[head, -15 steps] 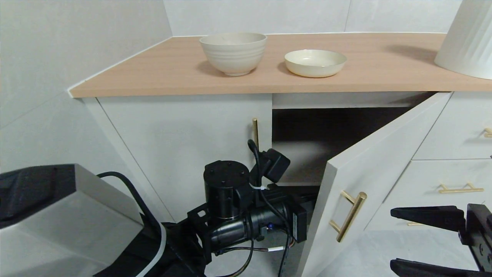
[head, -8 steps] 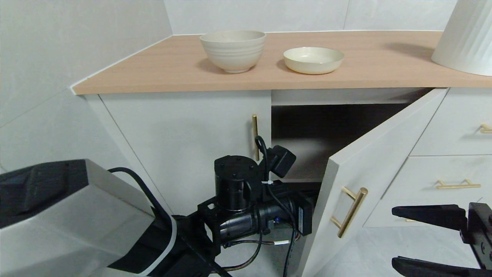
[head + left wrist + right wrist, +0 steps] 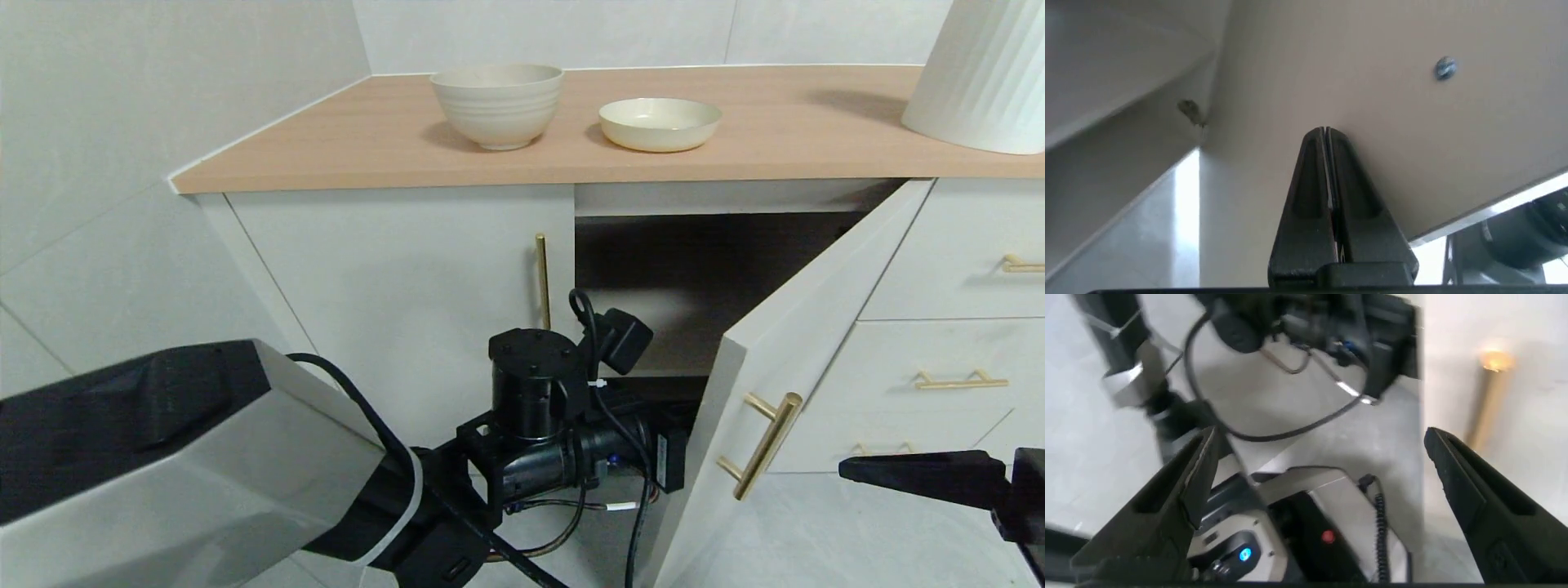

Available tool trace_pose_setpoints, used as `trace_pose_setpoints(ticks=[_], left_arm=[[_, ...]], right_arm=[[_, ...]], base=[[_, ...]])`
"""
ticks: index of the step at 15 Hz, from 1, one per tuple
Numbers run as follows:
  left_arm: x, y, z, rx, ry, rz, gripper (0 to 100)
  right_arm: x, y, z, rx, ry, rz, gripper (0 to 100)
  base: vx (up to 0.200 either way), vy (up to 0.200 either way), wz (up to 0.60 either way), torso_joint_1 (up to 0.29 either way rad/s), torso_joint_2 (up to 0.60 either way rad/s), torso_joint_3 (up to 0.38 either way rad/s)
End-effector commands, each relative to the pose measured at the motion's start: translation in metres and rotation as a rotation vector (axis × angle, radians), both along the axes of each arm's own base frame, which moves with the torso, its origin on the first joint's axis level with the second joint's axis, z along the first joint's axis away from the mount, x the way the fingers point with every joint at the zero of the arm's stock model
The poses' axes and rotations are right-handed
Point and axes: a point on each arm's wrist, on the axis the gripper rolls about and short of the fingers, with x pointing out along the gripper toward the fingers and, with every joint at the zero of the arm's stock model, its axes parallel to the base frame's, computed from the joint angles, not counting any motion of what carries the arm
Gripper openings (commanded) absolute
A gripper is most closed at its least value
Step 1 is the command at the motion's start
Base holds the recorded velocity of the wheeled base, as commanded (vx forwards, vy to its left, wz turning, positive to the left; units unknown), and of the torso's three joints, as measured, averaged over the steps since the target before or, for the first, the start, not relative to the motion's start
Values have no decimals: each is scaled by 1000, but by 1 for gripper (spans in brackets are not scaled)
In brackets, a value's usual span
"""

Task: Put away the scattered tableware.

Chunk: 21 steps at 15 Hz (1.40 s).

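Note:
A ribbed cream bowl (image 3: 498,102) and a shallow cream dish (image 3: 660,122) stand side by side on the wooden countertop (image 3: 367,155). Below them the right cabinet door (image 3: 816,327) is swung open on a dark compartment (image 3: 702,261). My left arm's wrist (image 3: 563,416) sits low in front of that opening, its gripper behind the door. In the left wrist view my left gripper (image 3: 1325,135) is shut and empty, tips against the door's inner face (image 3: 1413,147). My right gripper (image 3: 914,531) hangs open and empty at the lower right, its fingers (image 3: 1167,498) spread wide.
The open door's gold handle (image 3: 767,445) juts out toward my right gripper. The left cabinet door (image 3: 392,286) is closed. Drawers with gold pulls (image 3: 947,380) stand to the right. A tall white ribbed object (image 3: 980,73) stands on the counter's far right. The floor (image 3: 816,531) is tiled.
The head camera has shifted. My left arm has moved to the right, and the cabinet door has swung wider. My right gripper sits lower in view.

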Motion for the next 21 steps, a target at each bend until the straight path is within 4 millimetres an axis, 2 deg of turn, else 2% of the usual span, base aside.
trace_pose_setpoints(ticks=[1, 4, 7, 9, 13, 15, 16, 19, 20, 21], left_arm=[[-5, -5, 0, -2, -2, -14, 0], [-29, -28, 6, -22, -17, -91, 0], [-80, -58, 16, -24, -16, -230, 0], [-90, -59, 25, -35, -26, -238, 0], [-83, -50, 28, -35, -29, -168, 0], [-65, -27, 39, -49, -42, -83, 0], [-55, -9, 49, -57, -51, -33, 0], [-28, 68, 78, -55, -61, 171, 0], [-26, 93, 86, -34, -48, 234, 0], [-31, 128, 99, 7, -12, 315, 0]], right_arm=[[-7, 2, 1, 10, -10, 50, 100], [-17, -1, 20, 75, -73, 111, 100], [-29, -8, 39, 149, -131, 220, 100], [-34, -14, 45, 176, -161, 230, 100], [-33, -13, 47, 180, -167, 214, 100], [-22, -6, 44, 146, -141, 136, 100], [-14, 1, 39, 113, -119, 68, 100], [14, 20, 26, 30, -48, -82, 100], [24, 25, 23, 8, -30, -102, 100], [46, 31, 22, -6, -17, -161, 100]], base=[[0, 0, 0, 0, 0, 0], [0, 0, 0, 0, 0, 0], [0, 0, 0, 0, 0, 0], [0, 0, 0, 0, 0, 0], [0, 0, 0, 0, 0, 0], [0, 0, 0, 0, 0, 0], [0, 0, 0, 0, 0, 0], [0, 0, 0, 0, 0, 0], [0, 0, 0, 0, 0, 0], [0, 0, 0, 0, 0, 0]])
